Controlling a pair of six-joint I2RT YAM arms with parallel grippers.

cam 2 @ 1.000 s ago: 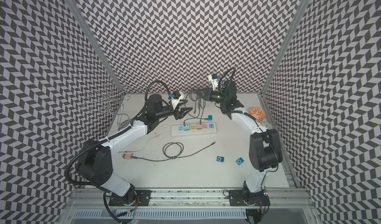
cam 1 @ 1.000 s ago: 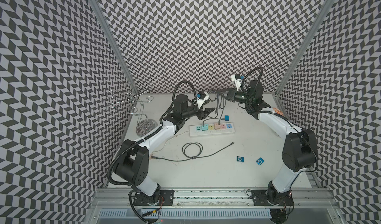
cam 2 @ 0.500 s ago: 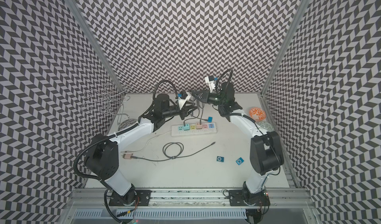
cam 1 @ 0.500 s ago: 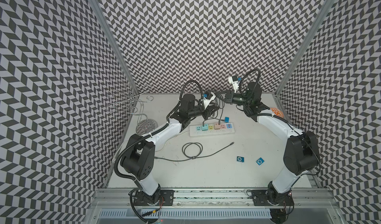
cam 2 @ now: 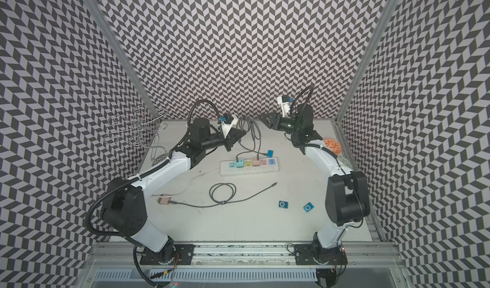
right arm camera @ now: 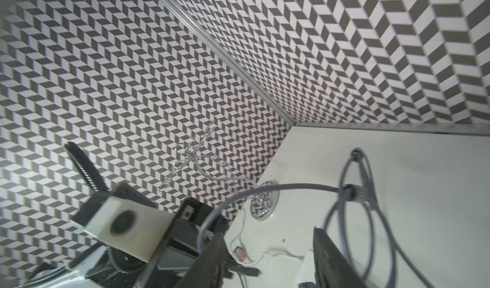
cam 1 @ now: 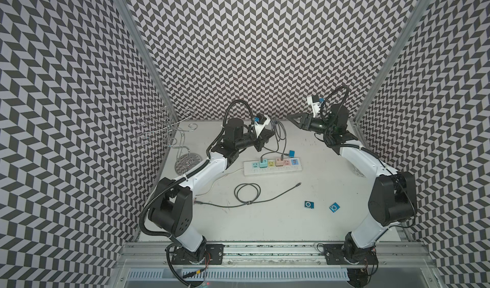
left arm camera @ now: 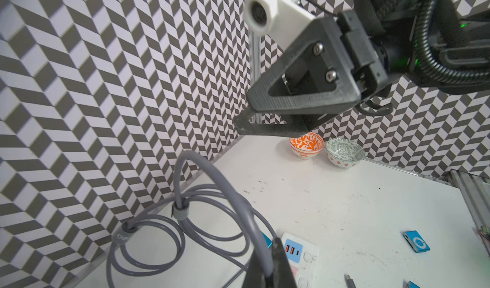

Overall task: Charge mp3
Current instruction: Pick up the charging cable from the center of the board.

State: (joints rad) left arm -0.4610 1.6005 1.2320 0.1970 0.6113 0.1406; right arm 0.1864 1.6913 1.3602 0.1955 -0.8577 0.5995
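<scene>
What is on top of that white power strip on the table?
A teal plug block and a salmon plug block sit on the power strip, each with a grey cable rising from it. The sockets under the two blocks are covered, so their prongs cannot be seen.

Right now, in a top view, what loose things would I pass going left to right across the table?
Wire stand → coiled grey cable → blue mp3 player → second blue mp3 player. I leave out the power strip, because it overlaps the cable's span.
</scene>
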